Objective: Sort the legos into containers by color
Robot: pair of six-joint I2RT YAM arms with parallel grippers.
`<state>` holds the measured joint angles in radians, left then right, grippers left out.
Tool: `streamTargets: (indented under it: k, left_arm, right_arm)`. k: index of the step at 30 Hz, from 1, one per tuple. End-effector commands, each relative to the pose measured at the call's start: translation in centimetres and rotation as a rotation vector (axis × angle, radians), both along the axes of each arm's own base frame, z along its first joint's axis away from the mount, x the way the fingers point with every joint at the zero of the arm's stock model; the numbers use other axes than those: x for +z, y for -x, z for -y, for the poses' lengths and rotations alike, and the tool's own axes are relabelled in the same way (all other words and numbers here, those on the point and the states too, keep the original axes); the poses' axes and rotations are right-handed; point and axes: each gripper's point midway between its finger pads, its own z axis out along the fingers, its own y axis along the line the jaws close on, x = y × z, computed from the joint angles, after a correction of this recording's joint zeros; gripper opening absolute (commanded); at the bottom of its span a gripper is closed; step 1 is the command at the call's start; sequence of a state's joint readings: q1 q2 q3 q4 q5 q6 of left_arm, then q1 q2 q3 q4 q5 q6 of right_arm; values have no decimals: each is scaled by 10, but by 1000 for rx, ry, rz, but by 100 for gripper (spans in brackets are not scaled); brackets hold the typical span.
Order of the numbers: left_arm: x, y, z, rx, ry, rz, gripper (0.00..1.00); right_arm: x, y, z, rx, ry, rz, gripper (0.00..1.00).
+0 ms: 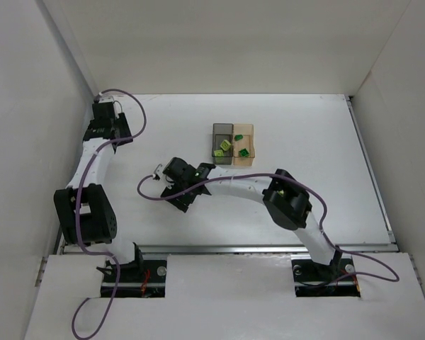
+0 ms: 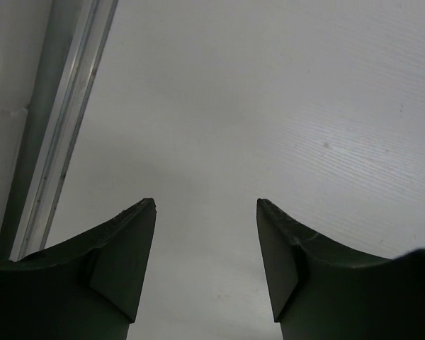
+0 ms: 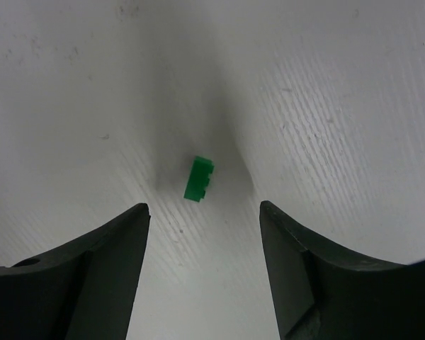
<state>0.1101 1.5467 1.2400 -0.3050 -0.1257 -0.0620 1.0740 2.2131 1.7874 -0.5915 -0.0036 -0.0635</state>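
A bright green lego lies on the white table just ahead of my right gripper, which is open and empty with its jaws on either side of it, not touching. In the top view the right gripper is left of the containers, and this lego is hidden under it. The smoky grey container holds pale yellow-green legos. The amber container joined to it holds bright green legos. My left gripper is open and empty over bare table at the far left.
White walls enclose the table on the left, back and right. A metal rail runs along the wall close to the left gripper. Purple cables trail from both arms.
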Motion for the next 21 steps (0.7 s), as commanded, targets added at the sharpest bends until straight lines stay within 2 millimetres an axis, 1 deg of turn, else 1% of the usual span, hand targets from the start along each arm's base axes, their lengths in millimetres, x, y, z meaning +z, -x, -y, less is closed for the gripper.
streamTargets:
  k: [1,2,3,4,5,6,7,8,9,10,12,13,14,15,16,17,20,21]
  left_arm:
    - [22,-19,-9,44,15,75,56]
    - [18,-22,-10,36,6,71,56]
    - [19,-25,-10,36,6,72,56]
    - [25,-27,-12,43,-1,85,56]
    - [20,-28,-12,43,0,75,56]
    - [25,-30,-13,43,-1,87,56]
    - [21,-31,-11,35,7,77,56]
    - [24,-32,-15,44,5,86,56]
    - [25,-32,-15,44,5,86,56]
    - [21,-33,-15,44,6,77,56]
    - [24,-35,-16,44,5,86,56]
    - [24,-35,-16,44,5,86,56]
    - [24,-35,-16,44,5,86,56]
    - [24,-35,-16,44,5,86,56]
    - [24,-35,-16,44,5,86,56]
    - [24,-32,-15,44,5,85,56]
    - [24,-32,-16,37,-2,82,56]
    - [20,-30,-15,37,-1,73,56]
  right_arm:
    - [22,-1,-28,10,-69,26,69]
    - [23,-4,-29,-5,-68,33,67]
    - [16,-1,-30,-2,-52,34,66]
    - [16,-1,-30,-2,-52,34,66]
    - [16,-2,-29,-15,-51,37,61]
    - [16,-2,-29,-15,-51,37,58]
    - [11,-3,-28,-31,-40,38,54]
    - [11,-7,-26,-43,-32,54,47]
    - [0,-4,-18,-48,0,47,45]
    - [1,-5,-19,-48,-12,53,45]
    - [-8,0,-15,-39,-3,33,43]
    - [-5,2,-17,-32,-19,29,42]
    - [-8,5,-16,-26,-15,16,40]
    - [-7,5,-19,-21,-29,14,38]
    - [-10,10,-21,-12,-30,14,38]
    - [-15,11,-17,-11,-17,8,38]
    - [-14,12,-20,-6,-29,5,38]
    - [-19,12,-19,-7,-21,1,35]
